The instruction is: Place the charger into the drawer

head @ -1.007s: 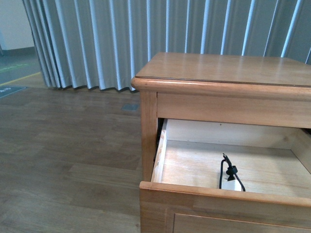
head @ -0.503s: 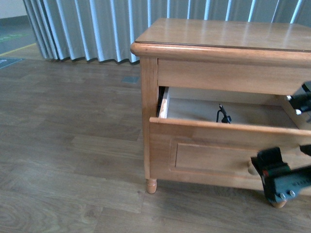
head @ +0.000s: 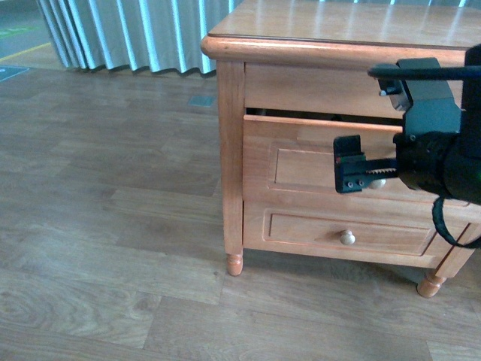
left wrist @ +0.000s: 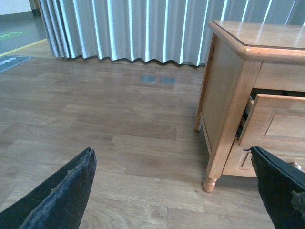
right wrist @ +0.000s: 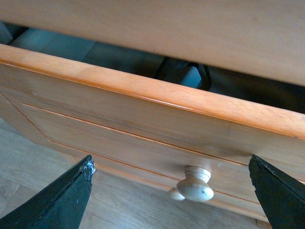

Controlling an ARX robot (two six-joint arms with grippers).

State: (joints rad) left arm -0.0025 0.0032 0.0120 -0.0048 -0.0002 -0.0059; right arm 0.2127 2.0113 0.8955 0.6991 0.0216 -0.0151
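The drawer (head: pixel 331 162) stands almost shut, only a dark slit showing under the cabinet top (head: pixel 338 26). The charger (right wrist: pixel 188 74) lies inside, dimly visible through that slit. The right gripper (head: pixel 368 169), jaws apart, hangs straight before the knob (right wrist: pixel 194 183), nearer than the left gripper (left wrist: pixel 176 191), also spread.

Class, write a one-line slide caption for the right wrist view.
Open right gripper faces the nearly closed drawer, its round knob between the fingers, untouched.
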